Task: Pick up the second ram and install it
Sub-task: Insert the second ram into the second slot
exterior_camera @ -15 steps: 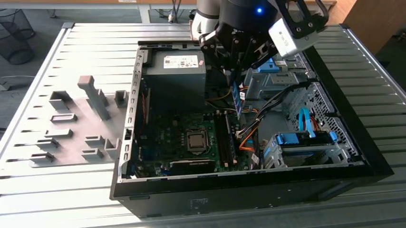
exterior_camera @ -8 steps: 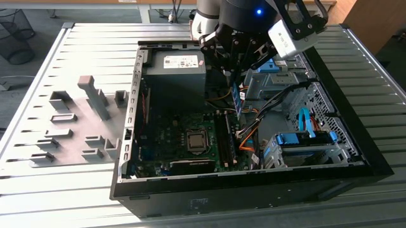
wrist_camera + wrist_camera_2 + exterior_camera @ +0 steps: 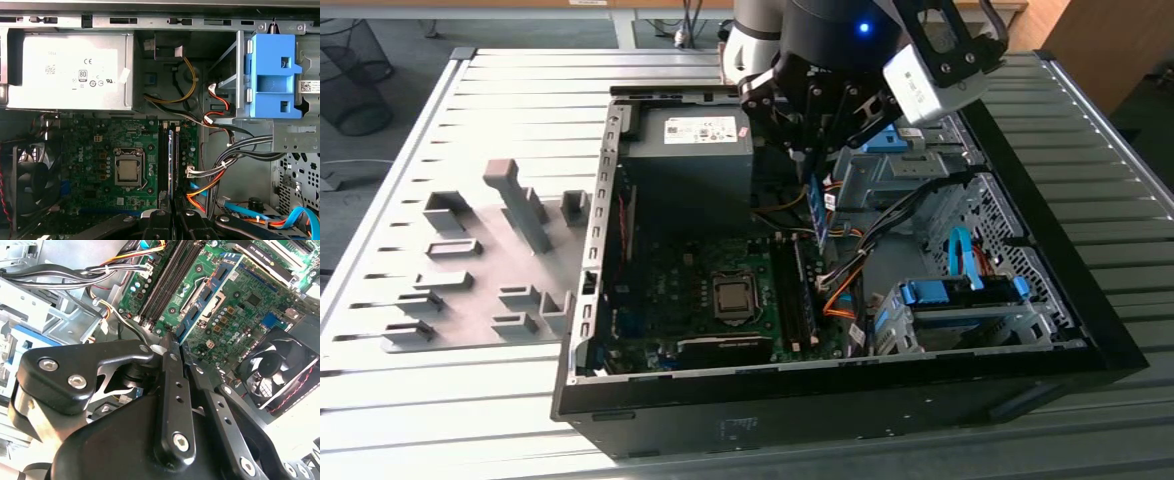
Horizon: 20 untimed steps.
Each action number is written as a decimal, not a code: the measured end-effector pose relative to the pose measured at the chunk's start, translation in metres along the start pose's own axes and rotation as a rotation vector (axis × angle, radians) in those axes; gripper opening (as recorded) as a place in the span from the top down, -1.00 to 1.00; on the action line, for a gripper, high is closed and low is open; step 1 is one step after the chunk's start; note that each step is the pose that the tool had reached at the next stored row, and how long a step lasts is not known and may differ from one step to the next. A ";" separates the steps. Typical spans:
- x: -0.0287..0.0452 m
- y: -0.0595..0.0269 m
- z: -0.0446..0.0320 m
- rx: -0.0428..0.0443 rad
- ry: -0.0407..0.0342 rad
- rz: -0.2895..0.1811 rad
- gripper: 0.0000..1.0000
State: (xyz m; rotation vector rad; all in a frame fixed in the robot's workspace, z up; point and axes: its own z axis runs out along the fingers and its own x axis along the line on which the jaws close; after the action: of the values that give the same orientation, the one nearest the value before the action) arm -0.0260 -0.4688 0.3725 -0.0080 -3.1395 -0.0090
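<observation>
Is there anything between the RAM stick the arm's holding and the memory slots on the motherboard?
Nothing visible. The end effector holds the second ram on edge above the memory slots, with open space beneath. The orange and black cables lie beside the slots, toward the exterior view's right, not across them.

Soft daylight brightens the ribbed table [image 3: 480, 120], the open case [image 3: 607, 250] interior stays shadowed, and glare whitens the exterior view's left side.

Blue-green second ram [image 3: 818, 212], green motherboard [image 3: 100, 150], bright-blue clip [image 3: 272, 82], black case [image 3: 854, 400]
</observation>
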 end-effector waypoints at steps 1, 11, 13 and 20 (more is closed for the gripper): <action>0.0000 0.0000 0.0002 0.0000 0.0000 0.000 0.73; 0.0000 0.0000 0.0044 0.0000 0.0000 0.000 0.73; 0.0000 0.0000 0.0047 0.0001 0.0000 0.000 0.73; 0.0000 0.0000 0.0067 -0.0003 -0.0001 0.000 0.73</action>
State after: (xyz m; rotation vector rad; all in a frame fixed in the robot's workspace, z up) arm -0.0260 -0.4687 0.3657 -0.0080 -3.1396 -0.0094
